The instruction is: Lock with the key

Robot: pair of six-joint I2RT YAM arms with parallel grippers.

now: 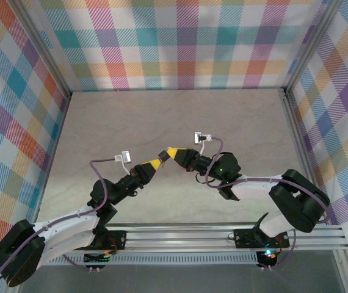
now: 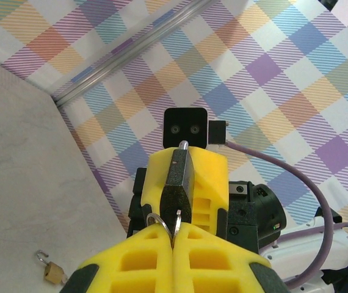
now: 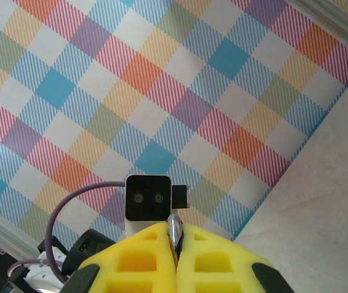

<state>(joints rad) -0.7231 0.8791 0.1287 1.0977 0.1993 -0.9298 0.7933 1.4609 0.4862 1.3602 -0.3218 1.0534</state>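
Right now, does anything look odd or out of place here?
Yes. The small brass padlock lies on the beige table, shackle apparently open, while the left gripper pinches the key and the right gripper holds a black padlock by its shackle in mid-air.

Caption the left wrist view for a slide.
Left gripper pinches the key and right gripper holds a black padlock by its shackle in mid-air; small brass padlock lies on the table below.

place: robot lab cell | evidence: plaid cloth walls (image 1: pixel 180 43); aluminium frame (image 1: pixel 43 47)
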